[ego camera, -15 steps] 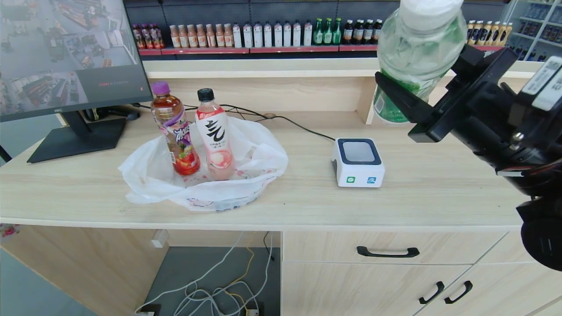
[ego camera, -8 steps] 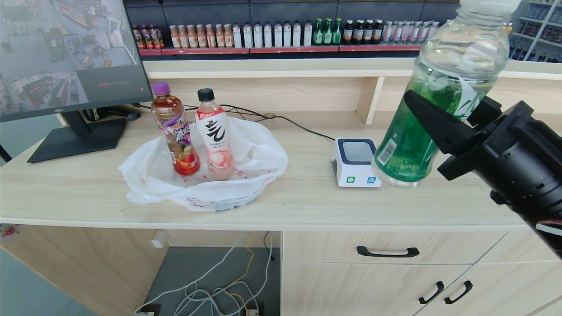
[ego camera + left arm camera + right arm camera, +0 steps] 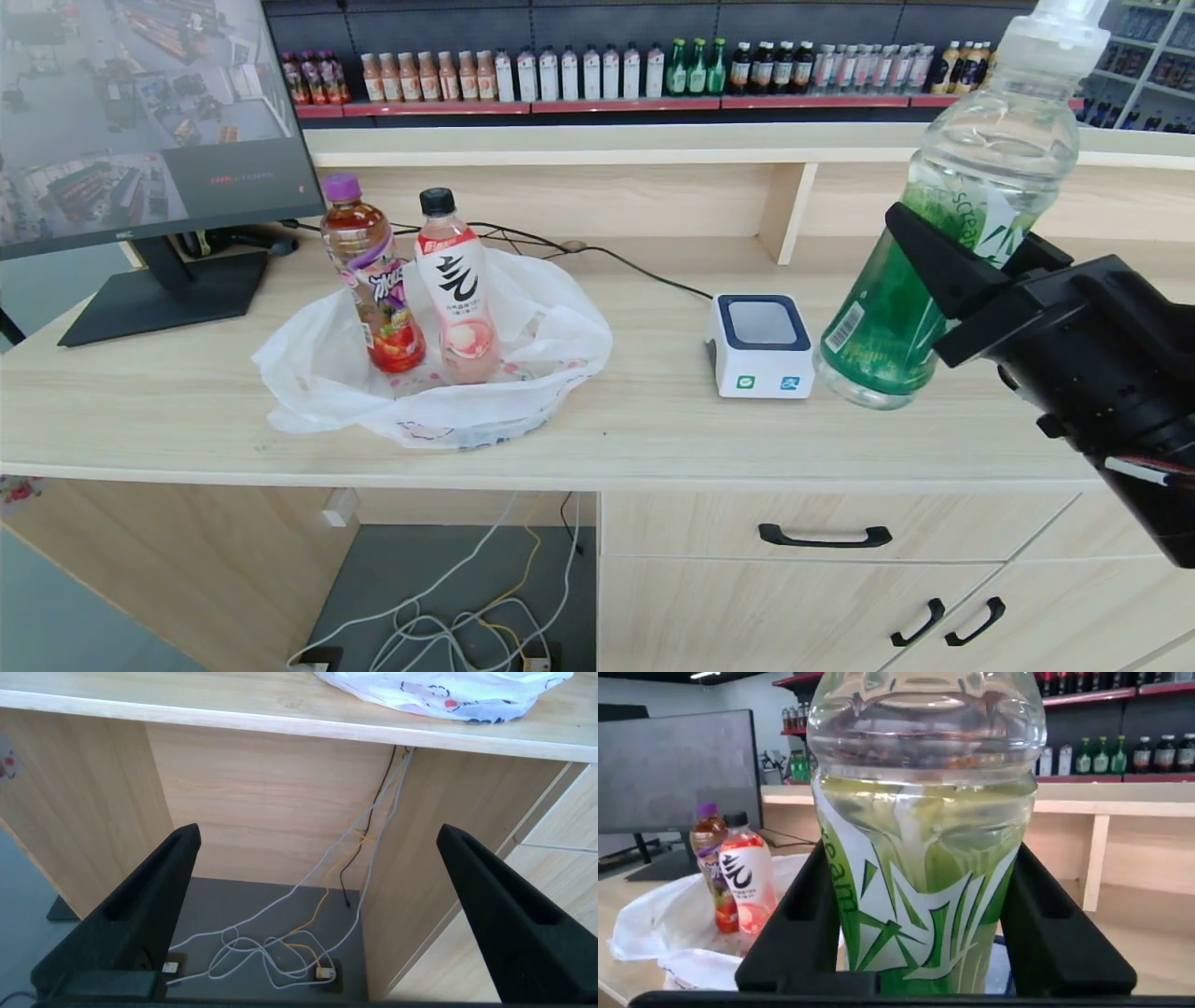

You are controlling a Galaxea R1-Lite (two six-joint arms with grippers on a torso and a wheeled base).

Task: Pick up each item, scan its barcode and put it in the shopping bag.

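Gripping green bottle (image 3: 873, 336), right tool (image 3: 924, 952) partly covers label (image 3: 915, 905).

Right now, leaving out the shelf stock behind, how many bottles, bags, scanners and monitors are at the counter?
Drink bottles: 3 (purple-capped bottle, black-capped bottle, green-labelled bottle)
Shopping bag: 1
Barcode scanner: 1
Monitor: 1
Total: 6
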